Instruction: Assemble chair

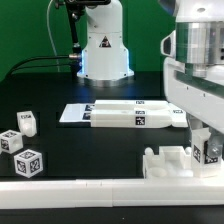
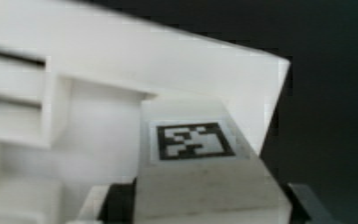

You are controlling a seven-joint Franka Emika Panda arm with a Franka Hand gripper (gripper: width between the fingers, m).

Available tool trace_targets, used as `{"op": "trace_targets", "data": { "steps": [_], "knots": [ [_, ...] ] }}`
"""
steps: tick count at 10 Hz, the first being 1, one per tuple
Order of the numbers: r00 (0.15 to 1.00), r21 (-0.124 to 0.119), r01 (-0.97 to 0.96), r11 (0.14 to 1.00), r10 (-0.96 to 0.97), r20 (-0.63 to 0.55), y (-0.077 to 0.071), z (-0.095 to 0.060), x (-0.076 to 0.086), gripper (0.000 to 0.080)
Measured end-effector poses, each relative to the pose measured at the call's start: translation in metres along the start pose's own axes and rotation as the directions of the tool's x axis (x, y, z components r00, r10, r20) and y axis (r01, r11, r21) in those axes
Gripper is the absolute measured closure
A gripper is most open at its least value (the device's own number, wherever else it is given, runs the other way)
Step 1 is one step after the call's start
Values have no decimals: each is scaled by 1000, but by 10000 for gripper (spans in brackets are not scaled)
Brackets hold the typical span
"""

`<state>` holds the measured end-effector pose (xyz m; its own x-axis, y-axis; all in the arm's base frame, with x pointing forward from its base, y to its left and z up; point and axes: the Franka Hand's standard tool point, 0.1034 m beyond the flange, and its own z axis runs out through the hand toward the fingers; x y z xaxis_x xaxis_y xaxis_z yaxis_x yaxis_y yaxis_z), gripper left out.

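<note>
Clenched: white two-finger gripper (image 1: pixel 208 150) grasping a glossy white plastic piece with a black-and-white tag (image 1: pixel 212 154), low over the black desk (image 1: pixel 100 145) at the exterior view's right, just beside a stepped white plastic block (image 1: pixel 168 160) near the long white border rail (image 1: pixel 70 188). Same in the wrist view, tag up, wedged between the dark fingers (image 2: pixel 297 205). Mid-desk, flat white tagged slabs (image 1: pixel 120 113); well apart at the exterior view's left, three small white tagged cubes (image 1: pixel 28 160).
</note>
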<state>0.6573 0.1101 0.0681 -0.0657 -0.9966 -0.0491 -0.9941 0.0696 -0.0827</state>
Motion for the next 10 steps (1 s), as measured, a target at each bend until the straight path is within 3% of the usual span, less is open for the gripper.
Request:
{"op": "trace_targets", "data": {
  "steps": [2, 4, 5, 6, 7, 8, 10],
  "knots": [
    [977, -5, -213, 977, 213, 30, 0, 0, 1, 511],
    [982, -5, -185, 983, 185, 29, 1, 1, 0, 511],
    [989, -5, -147, 989, 147, 24, 2, 1, -2, 411],
    [999, -7, -39, 999, 40, 15, 7, 2, -8, 411],
    [981, -4, 195, 981, -195, -3, 6, -1, -10, 272],
    [908, -2, 419, 908, -419, -25, 4, -2, -12, 189],
    [865, -6, 502, 865, -502, -29, 4, -2, -10, 157]
  ]
}}
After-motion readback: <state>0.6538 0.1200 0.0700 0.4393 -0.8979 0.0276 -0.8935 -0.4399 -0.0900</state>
